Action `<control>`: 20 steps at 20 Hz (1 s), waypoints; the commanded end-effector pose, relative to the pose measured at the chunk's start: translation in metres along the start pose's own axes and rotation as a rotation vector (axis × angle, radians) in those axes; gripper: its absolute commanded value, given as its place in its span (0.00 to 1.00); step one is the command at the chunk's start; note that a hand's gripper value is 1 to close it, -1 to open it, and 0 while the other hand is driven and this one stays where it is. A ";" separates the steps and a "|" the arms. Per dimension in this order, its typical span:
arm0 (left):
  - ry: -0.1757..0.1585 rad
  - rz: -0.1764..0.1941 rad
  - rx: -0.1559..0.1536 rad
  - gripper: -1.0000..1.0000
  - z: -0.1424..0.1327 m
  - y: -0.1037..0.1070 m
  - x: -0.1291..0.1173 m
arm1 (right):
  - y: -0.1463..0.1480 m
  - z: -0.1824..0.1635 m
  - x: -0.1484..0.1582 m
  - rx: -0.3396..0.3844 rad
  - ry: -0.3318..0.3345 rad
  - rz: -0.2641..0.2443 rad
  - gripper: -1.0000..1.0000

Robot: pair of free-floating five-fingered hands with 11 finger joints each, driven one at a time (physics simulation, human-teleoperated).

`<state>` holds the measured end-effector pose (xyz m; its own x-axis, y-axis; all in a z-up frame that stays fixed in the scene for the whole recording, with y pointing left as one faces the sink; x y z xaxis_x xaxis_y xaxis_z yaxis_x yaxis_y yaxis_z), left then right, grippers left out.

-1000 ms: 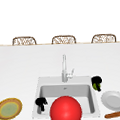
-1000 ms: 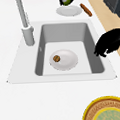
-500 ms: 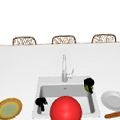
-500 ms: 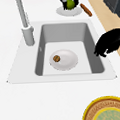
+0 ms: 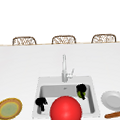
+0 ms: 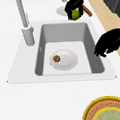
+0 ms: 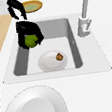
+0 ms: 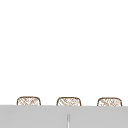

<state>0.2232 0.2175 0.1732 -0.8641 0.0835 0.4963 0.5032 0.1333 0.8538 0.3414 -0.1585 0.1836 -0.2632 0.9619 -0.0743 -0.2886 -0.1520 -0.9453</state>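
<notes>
White bench (image 5: 19, 72) runs all around a grey sink (image 6: 63, 30). At its back stands a tall tap (image 5: 64, 68). Far behind the bench are three woven chair backs (image 5: 64, 39).

A big red ball (image 5: 65, 110) sits at the front of the sink in the front view and hides part of the basin.

On the sink floor lies a white plate (image 6: 67, 60), and a small brown bit of food (image 6: 56, 58) rests on it, toward the tap side.

On the bench to the right of the sink is another white plate (image 5: 113, 100), with a brown wooden stick (image 5: 115, 114) lying just in front of it. On the bench to the left is a yellow and brown bowl (image 5: 9, 108) with a green inside.

The right robot hand (image 7: 28, 32) hangs over the right end of the sink, above the basin. Its fingers are curled round a small green fruit (image 7: 31, 41), which is up in the air and not touching the plate.

The left robot hand (image 6: 109, 42) floats over the left front edge of the sink. Its fingers curl downward and hold nothing.
</notes>
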 end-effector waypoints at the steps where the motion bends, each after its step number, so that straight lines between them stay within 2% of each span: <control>1: 0.000 0.000 0.000 0.50 0.000 0.000 0.000 | 0.015 -0.014 0.030 -0.013 -0.011 -0.037 1.00; 3: 0.000 0.000 0.000 0.50 0.000 0.000 0.000 | 0.031 -0.020 0.037 -0.021 -0.011 -0.068 1.00; 7: 0.000 0.000 0.000 0.50 0.000 0.000 0.000 | 0.060 -0.036 0.050 -0.009 0.045 -0.112 1.00; 17: 0.000 0.000 0.000 0.50 0.000 0.000 0.000 | 0.132 -0.080 0.065 0.009 0.087 -0.144 1.00; 20: 0.000 0.000 0.000 0.50 0.000 0.000 0.000 | 0.151 -0.101 0.076 0.031 0.076 -0.127 1.00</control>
<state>0.2232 0.2175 0.1732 -0.8641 0.0835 0.4963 0.5032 0.1333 0.8538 0.3609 -0.0945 0.0253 -0.2139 0.9769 -0.0034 -0.3088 -0.0709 -0.9485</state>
